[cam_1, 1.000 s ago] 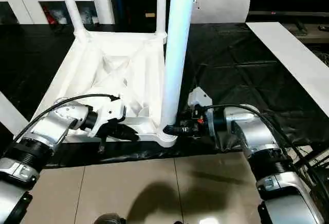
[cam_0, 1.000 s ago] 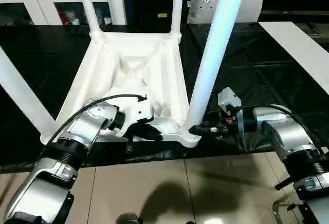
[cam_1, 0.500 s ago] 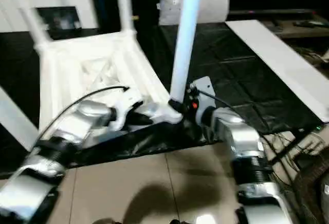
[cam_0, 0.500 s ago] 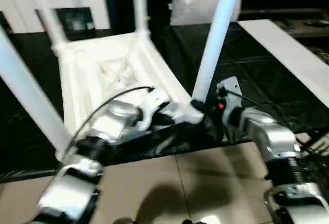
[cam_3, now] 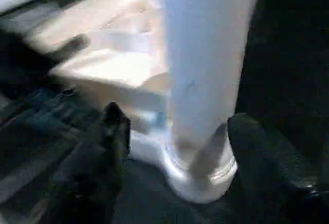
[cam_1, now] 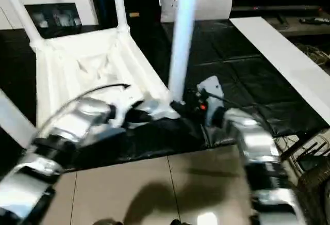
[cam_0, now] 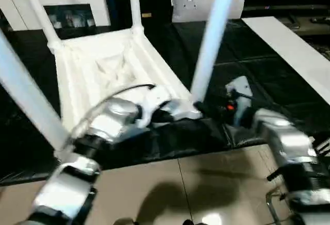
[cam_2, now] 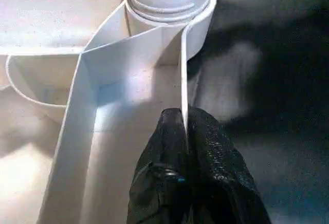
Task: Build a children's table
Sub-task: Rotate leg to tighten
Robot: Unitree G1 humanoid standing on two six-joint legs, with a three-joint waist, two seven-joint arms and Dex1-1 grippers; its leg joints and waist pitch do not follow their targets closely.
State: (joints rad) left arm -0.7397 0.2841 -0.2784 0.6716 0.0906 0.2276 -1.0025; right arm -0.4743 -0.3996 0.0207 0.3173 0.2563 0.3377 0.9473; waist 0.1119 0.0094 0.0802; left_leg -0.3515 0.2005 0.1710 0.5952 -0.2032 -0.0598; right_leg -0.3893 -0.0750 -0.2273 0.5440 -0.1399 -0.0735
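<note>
I keep my left gripper [cam_2: 184, 126] clamped on the table's [cam_0: 98, 65] rim to steady it, while my right gripper [cam_3: 175, 131] stands apart around the leg [cam_3: 205, 54].

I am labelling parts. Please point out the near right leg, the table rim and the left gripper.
near right leg [cam_0: 210, 42], left eye view, mid shaft.
table rim [cam_2: 183, 75], left wrist view, thin wall edge.
left gripper [cam_2: 185, 118], left wrist view, fingertips pinching the rim.

light: overhead, floor glare | blur: heavy motion smear
</note>
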